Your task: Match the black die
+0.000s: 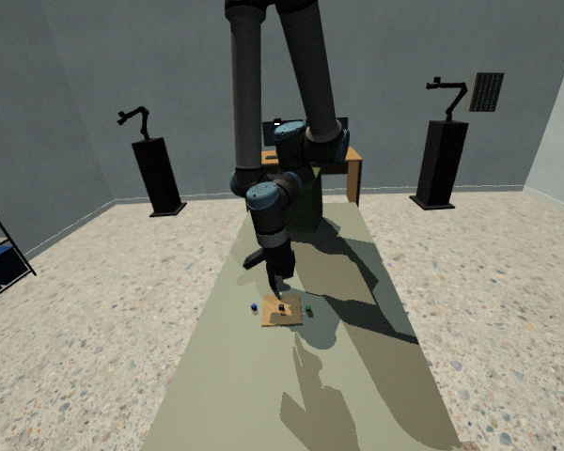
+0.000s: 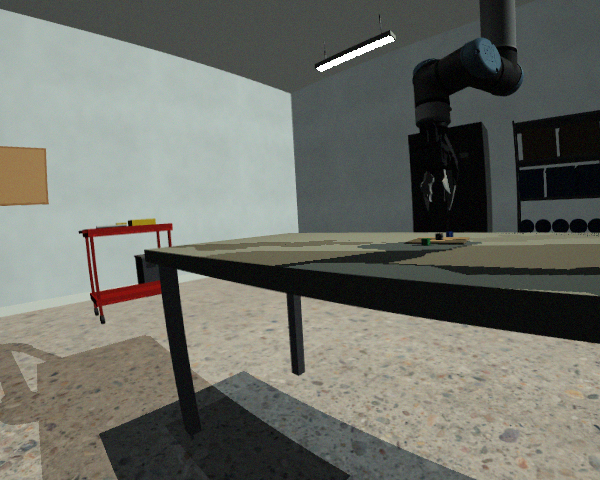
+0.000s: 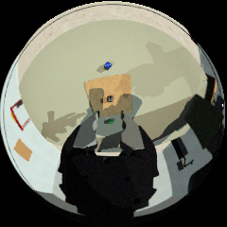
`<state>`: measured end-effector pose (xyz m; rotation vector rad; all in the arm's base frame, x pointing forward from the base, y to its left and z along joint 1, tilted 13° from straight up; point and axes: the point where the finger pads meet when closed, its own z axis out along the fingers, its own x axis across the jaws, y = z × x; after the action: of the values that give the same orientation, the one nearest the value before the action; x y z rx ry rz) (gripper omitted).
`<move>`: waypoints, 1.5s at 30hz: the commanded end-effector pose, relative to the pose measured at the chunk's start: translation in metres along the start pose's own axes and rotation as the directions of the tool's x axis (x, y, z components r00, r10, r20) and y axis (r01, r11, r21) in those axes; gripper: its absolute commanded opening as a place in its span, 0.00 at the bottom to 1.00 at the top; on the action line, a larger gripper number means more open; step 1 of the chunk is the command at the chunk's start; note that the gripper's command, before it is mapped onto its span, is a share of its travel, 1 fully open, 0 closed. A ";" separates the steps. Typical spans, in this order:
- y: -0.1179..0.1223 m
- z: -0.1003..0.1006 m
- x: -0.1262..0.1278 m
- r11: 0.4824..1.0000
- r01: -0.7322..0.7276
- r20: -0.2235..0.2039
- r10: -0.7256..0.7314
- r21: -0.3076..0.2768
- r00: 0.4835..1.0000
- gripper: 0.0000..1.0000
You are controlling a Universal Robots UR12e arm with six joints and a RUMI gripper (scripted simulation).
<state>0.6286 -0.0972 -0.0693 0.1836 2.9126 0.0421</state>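
The black die (image 1: 281, 307) (image 2: 439, 236) (image 3: 110, 99) sits on the tan square mat (image 1: 269, 305) (image 2: 458, 240) (image 3: 122, 82), near its middle. It shows several light pips in the wrist view, too small to count. The green die (image 1: 307, 308) (image 2: 425, 241) (image 3: 112, 121) lies on the table beside the mat, its number unreadable. My gripper (image 1: 278, 294) (image 2: 439, 206) (image 3: 110, 111) is partly open, with a gap between its fingers and nothing held. It hangs above the mat and the dice, fingers pointing down.
The blue die (image 1: 254, 306) (image 2: 449, 234) (image 3: 108, 65) lies on the table (image 1: 214, 379) on the side of the mat opposite the green die. Shadows of the arm fall across the mat and table. A dark green block (image 1: 305, 209) stands behind the arm.
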 end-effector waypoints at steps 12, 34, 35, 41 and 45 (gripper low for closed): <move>0.001 -0.002 -0.001 0.996 -0.004 0.008 0.003 0.091 1.000 1.00; 0.003 -0.016 -0.001 0.996 -0.004 0.008 0.003 0.091 1.000 1.00; 0.003 -0.020 -0.001 0.996 -0.004 0.008 0.003 0.091 1.000 1.00; 0.005 -0.041 -0.001 0.996 -0.004 0.008 0.003 0.091 1.000 1.00; 0.007 -0.065 -0.001 0.996 -0.004 0.008 0.003 0.091 1.000 1.00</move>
<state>0.6198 -0.0925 -0.0251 0.2039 2.9086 -0.0915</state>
